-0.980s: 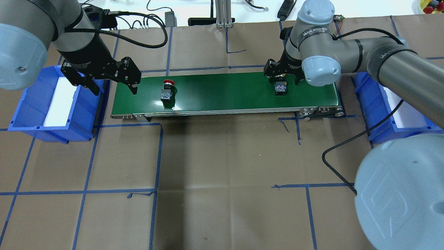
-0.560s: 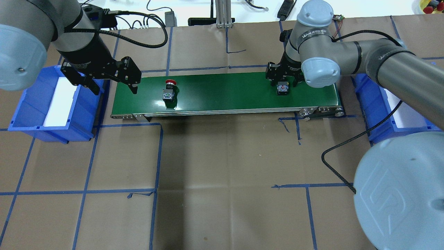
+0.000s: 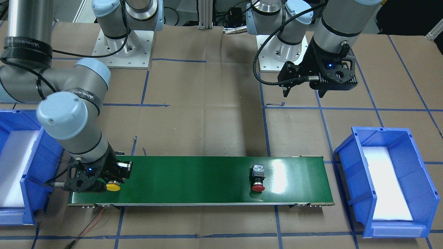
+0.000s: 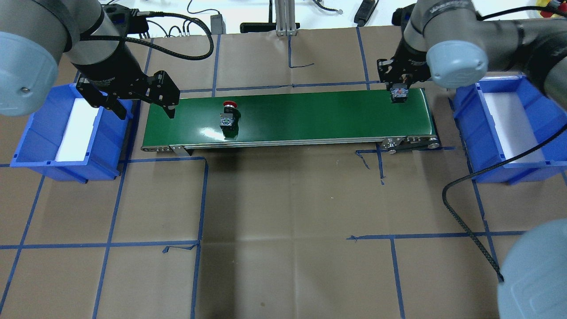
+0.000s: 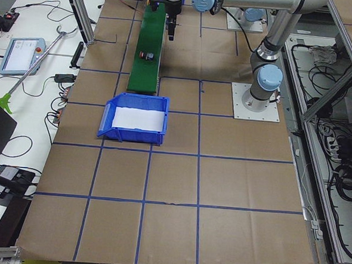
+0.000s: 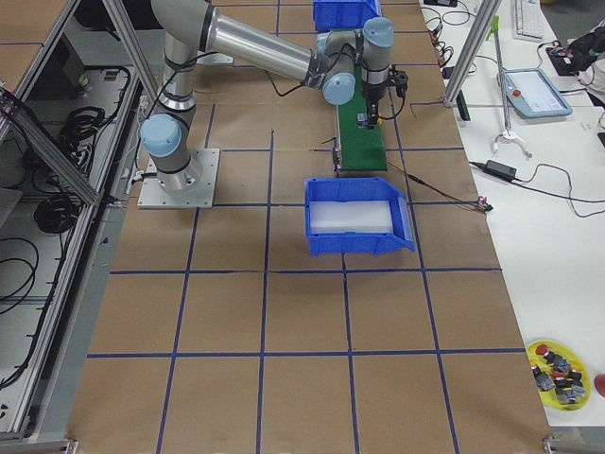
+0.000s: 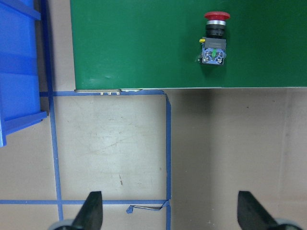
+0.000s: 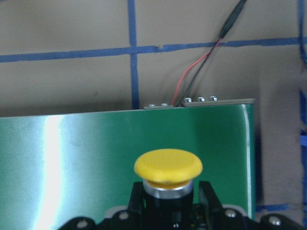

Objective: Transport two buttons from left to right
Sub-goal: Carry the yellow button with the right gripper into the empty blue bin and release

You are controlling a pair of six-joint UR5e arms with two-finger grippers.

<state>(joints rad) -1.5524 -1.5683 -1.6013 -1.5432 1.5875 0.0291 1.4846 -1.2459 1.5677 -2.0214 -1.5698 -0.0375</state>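
Fingers of right gripper clamping yellow button, left gripper splayed

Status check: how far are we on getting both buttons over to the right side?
Done: nothing delivered; no button shows in the right bin. In hand: the right gripper has its jaws shut on the yellow button over the right end of the green belt. Left: drop it in that bin, then fetch the red button, which lies on the belt's left half; the left gripper hangs open beside that end.
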